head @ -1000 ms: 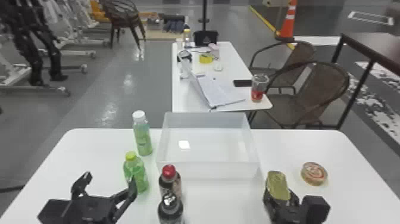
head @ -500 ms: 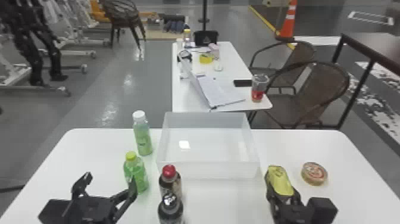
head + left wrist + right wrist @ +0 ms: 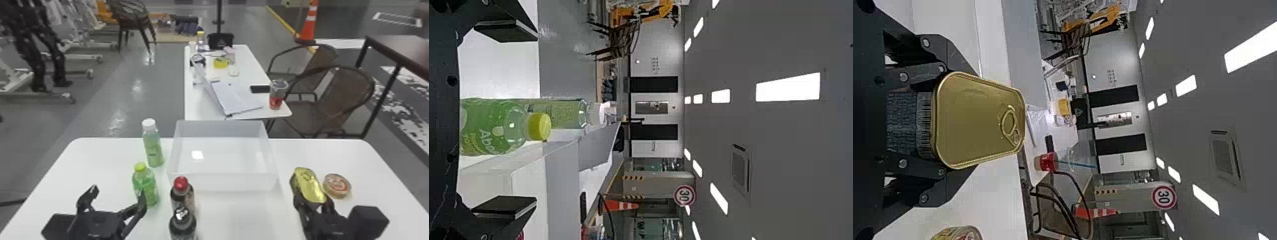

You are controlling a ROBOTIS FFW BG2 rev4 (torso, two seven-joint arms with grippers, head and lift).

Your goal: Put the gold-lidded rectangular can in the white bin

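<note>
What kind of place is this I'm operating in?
Likely a robotics lab or test hall: black robot-like legs hang or stand near white wheeled frames, and there's an orange traffic cone.

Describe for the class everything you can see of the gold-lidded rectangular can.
The gold-lidded rectangular can has a shiny, metallic-looking lid with rounded corners, a raised rim and a ring pull near its far end. Its dark side carries small pale print and a barcode. The lid looks closed. The can is tilted, lid upward, between the fingers of the right gripper, outside the white bin, to its right, beside a round tin.
</note>
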